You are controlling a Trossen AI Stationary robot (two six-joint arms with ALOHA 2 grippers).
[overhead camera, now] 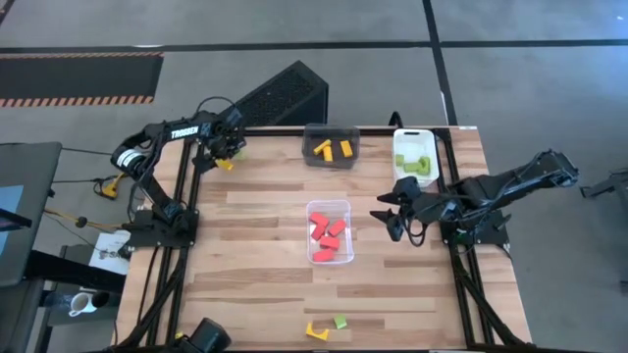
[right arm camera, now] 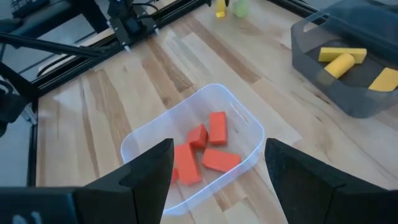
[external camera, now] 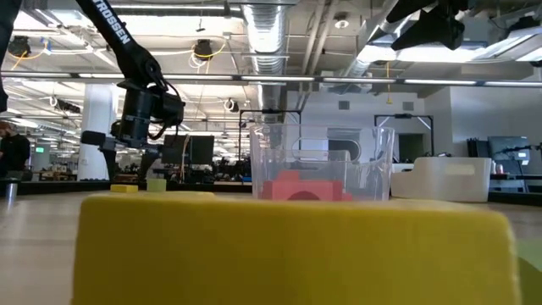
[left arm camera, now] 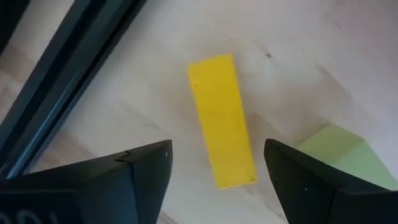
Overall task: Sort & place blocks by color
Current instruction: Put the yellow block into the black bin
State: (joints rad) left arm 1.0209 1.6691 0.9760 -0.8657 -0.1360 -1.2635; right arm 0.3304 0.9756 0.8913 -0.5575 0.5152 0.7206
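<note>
Left gripper point(left arm camera: 214, 180) spread wide over yellow rectangular bar block point(left arm camera: 222, 120); right gripper point(right arm camera: 217, 180) spread to the right of clear plastic bin point(right arm camera: 249, 118) of red blocks point(right arm camera: 217, 127).

Pale wooden plank worktop point(overhead camera: 255, 245), filling the middle of the high view. Clear bin point(overhead camera: 330, 233) of red blocks point(overhead camera: 329, 237) at centre. Dark bin point(overhead camera: 332, 144) with yellow blocks point(overhead camera: 335, 149) at upper centre, white bin point(overhead camera: 415, 154) beside it, upper right. Yellow bar point(left arm camera: 222, 120) and light green block point(left arm camera: 339, 152) at upper left. Yellow wedge point(overhead camera: 317, 331) and green cube point(overhead camera: 340, 322) at bottom centre.
</note>
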